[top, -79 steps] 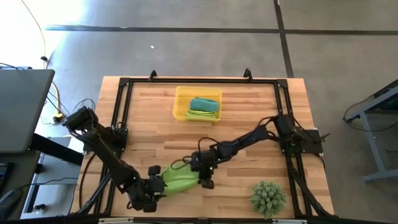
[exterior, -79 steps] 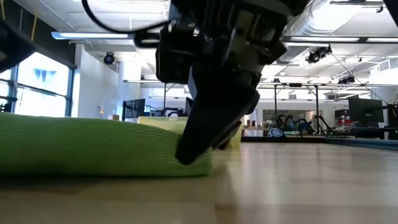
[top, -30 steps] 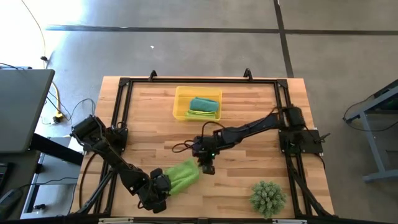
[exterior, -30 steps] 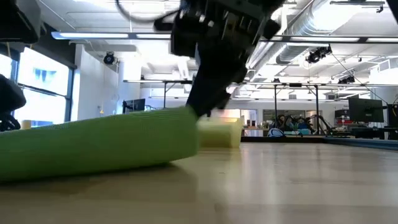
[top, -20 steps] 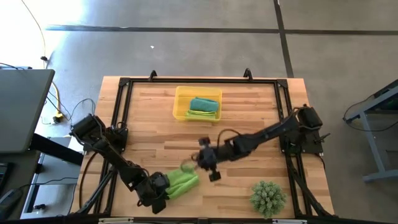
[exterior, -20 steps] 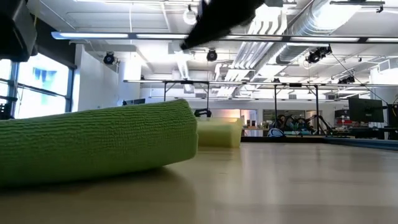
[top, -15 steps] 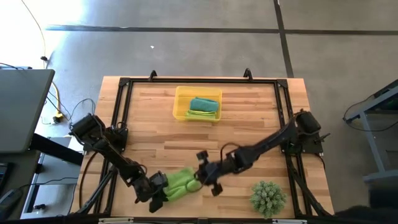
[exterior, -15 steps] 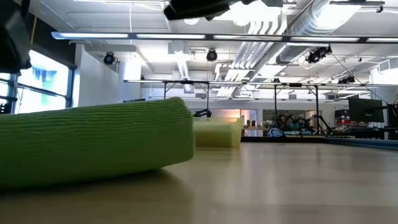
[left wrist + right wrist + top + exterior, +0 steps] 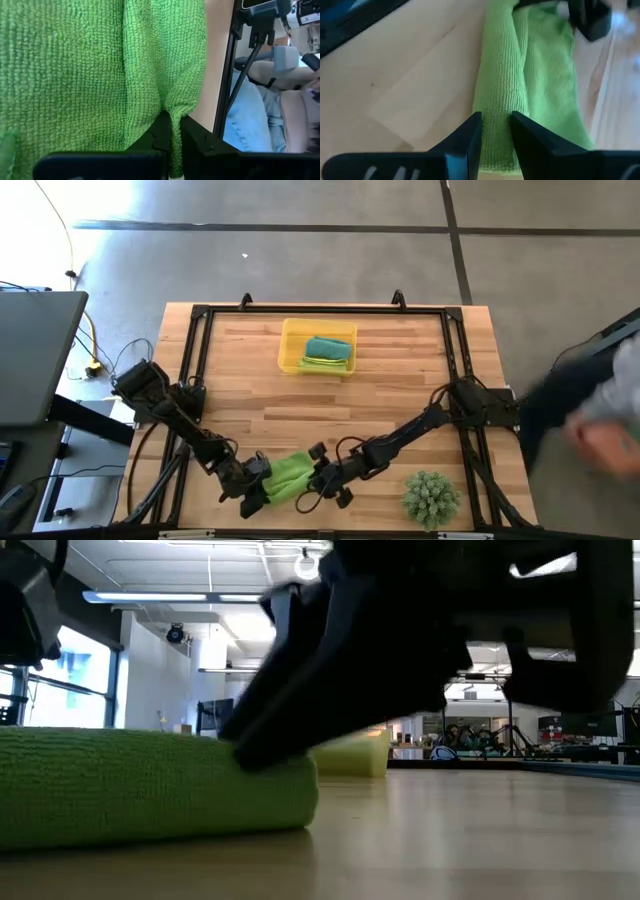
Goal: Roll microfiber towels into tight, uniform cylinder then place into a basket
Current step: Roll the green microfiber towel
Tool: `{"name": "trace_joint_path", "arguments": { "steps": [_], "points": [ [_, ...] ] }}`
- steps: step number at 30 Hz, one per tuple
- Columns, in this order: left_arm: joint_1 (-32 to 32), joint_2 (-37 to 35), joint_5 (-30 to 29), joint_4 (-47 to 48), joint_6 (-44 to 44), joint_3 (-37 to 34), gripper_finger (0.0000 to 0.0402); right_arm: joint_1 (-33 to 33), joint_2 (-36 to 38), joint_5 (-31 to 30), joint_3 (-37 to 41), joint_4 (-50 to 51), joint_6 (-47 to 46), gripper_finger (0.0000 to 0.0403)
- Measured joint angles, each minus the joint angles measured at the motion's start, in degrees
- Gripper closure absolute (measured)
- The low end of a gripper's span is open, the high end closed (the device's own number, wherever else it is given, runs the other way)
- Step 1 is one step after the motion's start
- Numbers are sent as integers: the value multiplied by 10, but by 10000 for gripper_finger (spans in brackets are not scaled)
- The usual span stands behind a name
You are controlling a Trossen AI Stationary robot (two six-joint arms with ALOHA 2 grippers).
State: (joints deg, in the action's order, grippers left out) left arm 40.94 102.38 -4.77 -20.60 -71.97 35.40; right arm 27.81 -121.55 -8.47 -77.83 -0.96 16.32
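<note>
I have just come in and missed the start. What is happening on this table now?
Both arms work on a lime-green microfiber towel, folded near the table's front edge. The left gripper is shut on a fold at one end, and the right gripper straddles a ridge at the other. The yellow basket at the back holds a teal towel and a green one.

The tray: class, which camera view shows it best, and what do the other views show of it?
The high view. It shows the whole yellow tray from above, with a teal towel and a green towel inside. The low view shows only a pale strip of its wall behind the arm. Neither wrist view shows it.
</note>
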Motion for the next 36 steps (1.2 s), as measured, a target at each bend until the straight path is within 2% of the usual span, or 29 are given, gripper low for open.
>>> {"name": "trace_joint_path", "arguments": {
  "steps": [4,9,15,18,24,30,36],
  "points": [
    [-16,0,23,3,-5,1,393,0,-6,2,0,3,-55,304],
    [-33,-1,49,2,-10,1,394,-9,-6,16,-1,31,-47,300],
    [-38,-6,63,3,-10,0,390,-24,-6,46,-1,35,-74,246],
    [-38,-8,65,3,-10,0,383,-28,-11,92,-1,31,-75,215],
    [-38,-11,65,6,-12,-1,380,-31,-38,114,-3,7,-78,202],
    [-38,-36,64,20,1,-5,379,-42,-42,121,-4,14,-114,217],
    [-31,-92,58,87,8,-5,378,-61,-43,130,-4,29,-186,298]
  ]
}}
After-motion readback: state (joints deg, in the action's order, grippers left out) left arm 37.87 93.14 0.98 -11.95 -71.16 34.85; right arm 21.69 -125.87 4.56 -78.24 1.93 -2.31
